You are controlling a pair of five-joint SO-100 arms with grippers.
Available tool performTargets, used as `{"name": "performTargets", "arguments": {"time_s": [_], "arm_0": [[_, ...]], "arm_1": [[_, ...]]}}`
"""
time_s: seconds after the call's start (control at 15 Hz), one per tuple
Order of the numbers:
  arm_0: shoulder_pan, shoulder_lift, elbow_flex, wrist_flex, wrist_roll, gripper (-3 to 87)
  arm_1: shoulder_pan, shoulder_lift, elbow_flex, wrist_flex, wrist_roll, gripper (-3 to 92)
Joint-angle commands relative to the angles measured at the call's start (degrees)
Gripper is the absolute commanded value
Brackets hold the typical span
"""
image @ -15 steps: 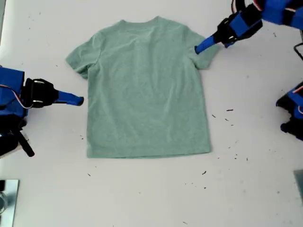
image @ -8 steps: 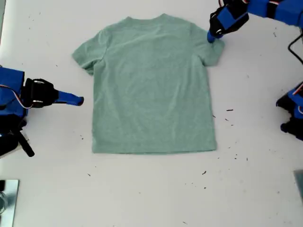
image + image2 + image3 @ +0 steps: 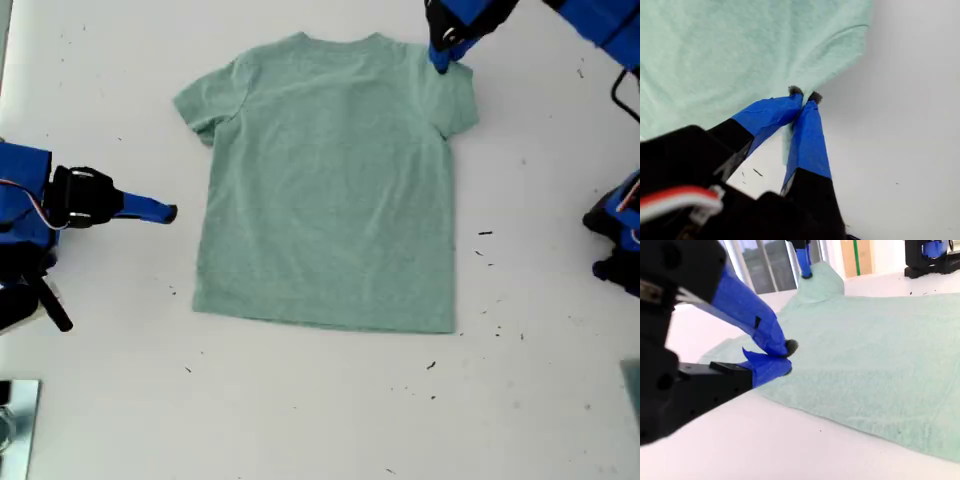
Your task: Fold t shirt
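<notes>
Nearest in the second wrist view, my second hand sits low over the white worktop just beside the t shirt's side edge. Its jaws are drawn together or very nearly so, with no cloth between them. In the exterior view this hand is at the left, apart from the garment. The t shirt lies flat and face-down or face-up (I cannot tell which), spread open. Its hem is toward the exterior view's bottom and its neck toward the top, with the body slightly skewed. Farthest off, at the exterior view's top right, my first hand is closed on the cloth at the shoulder of the sleeve. The first wrist view shows the fingertips pinching a small gathered peak of fabric near the sleeve seam. Judgement: the step in hand is squaring the garment or starting the first fold from that sleeve. To do it well, I should keep the pinch firm and lift only enough to clear the worktop, since a thin bite may slip. The cloth should be carried across the body in a straight line so the fold edge runs parallel to the side seam. My second hand could pin the opposite sleeve to stop the whole shirt sliding. Risk: dragging and not lifting will skew the hem further.
</notes>
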State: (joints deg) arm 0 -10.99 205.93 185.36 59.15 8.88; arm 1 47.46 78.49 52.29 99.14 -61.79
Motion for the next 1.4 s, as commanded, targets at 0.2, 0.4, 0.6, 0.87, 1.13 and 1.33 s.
{"name": "performTargets", "arguments": {"time_s": [0.2,0.4,0.6,0.87,1.13,1.33], "arm_0": [[0.8,0.0,0.8,-0.5,0.5,-0.1],[1.3,0.0,0.8,-0.6,0.5,-0.1],[1.4,0.0,0.8,-0.6,0.5,-0.1],[1.2,0.0,0.8,-0.6,0.5,-0.1],[0.5,0.1,0.8,-0.6,0.4,-0.1],[0.4,0.1,0.8,-0.6,0.2,-0.1]], "arm_1": [[-14.9,1.1,-4.5,-19.3,14.0,-2.2],[-17.5,-7.6,-4.3,-28.0,19.6,0.8],[-18.9,-11.8,-4.8,-30.2,20.0,35.9],[-19.1,12.3,-2.7,-14.1,19.5,26.5],[-19.4,51.9,47.2,-12.5,22.2,3.4],[-23.7,79.9,90.6,-26.7,31.1,2.4]]}}
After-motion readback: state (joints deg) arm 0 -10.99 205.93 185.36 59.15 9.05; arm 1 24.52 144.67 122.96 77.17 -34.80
